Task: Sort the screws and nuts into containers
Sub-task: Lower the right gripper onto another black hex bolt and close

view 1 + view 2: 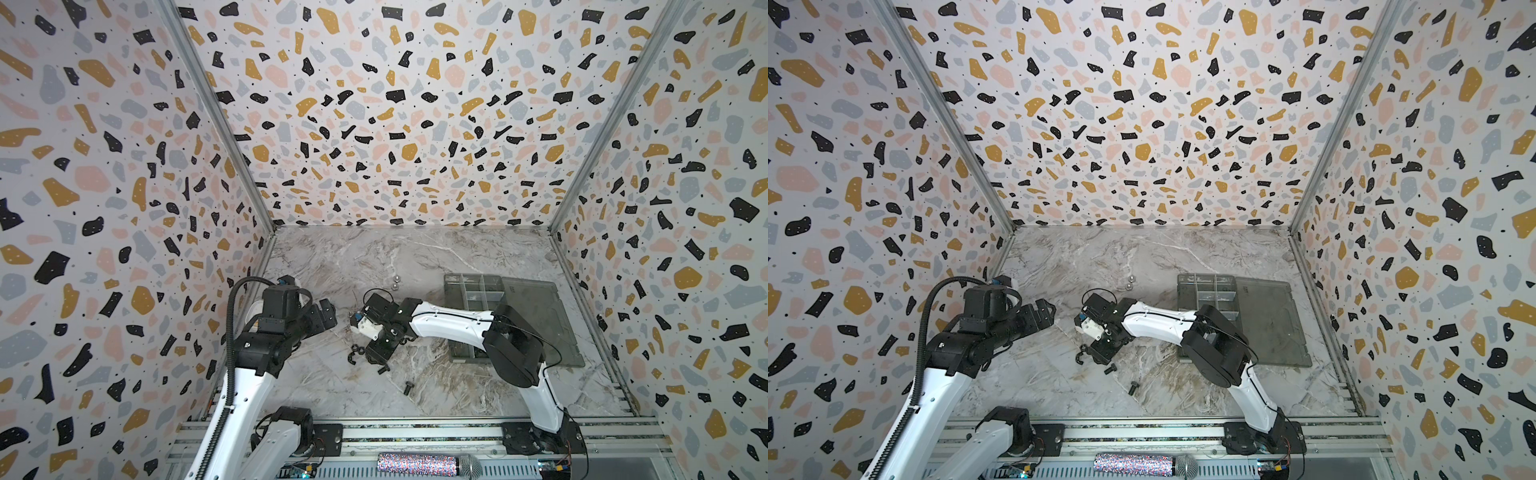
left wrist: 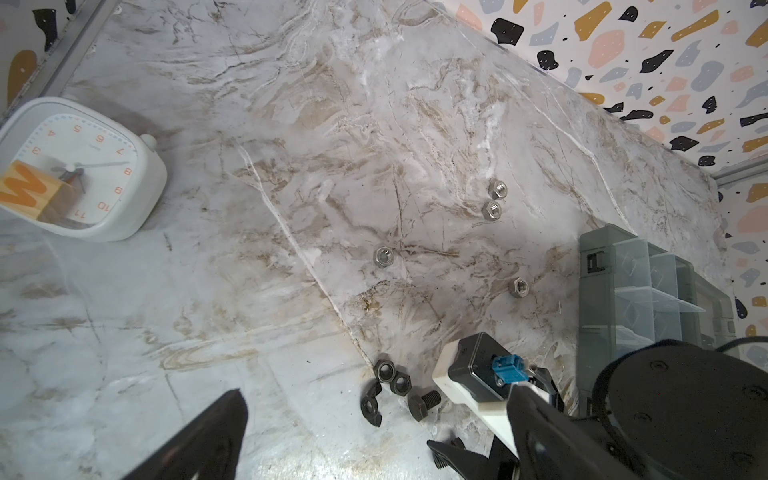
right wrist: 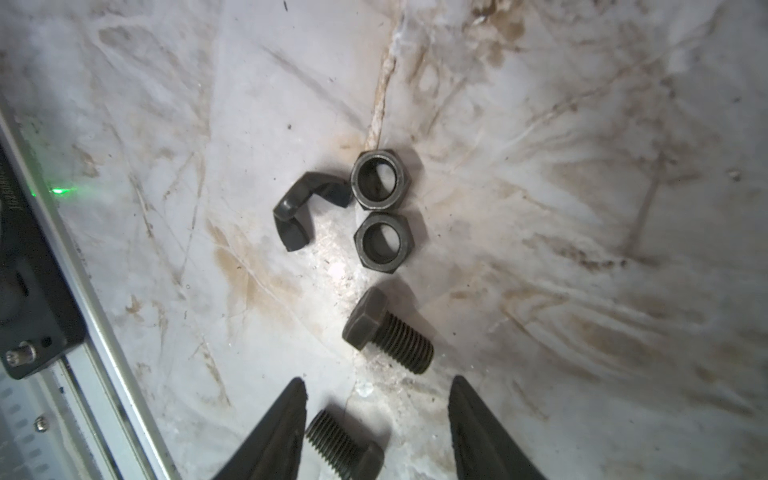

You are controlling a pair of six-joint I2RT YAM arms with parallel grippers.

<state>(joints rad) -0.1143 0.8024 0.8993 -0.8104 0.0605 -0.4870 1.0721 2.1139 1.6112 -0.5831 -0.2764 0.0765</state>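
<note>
Right gripper (image 3: 378, 380) is closing astride bolt (image 3: 345, 446); centring is advised before it shuts; left gripper (image 1: 327, 316) is parked open.

A stereo pair mounted high above the front rail looks down and toward the back wall, and both top views take in the whole desk (image 1: 415, 257) from afar. The left wrist camera looks obliquely across the desk toward the organiser box (image 2: 598, 311). The right wrist camera hangs close, aimed almost straight down on the black hex nuts (image 3: 380, 178), a cluster the left wrist view also catches.
</note>
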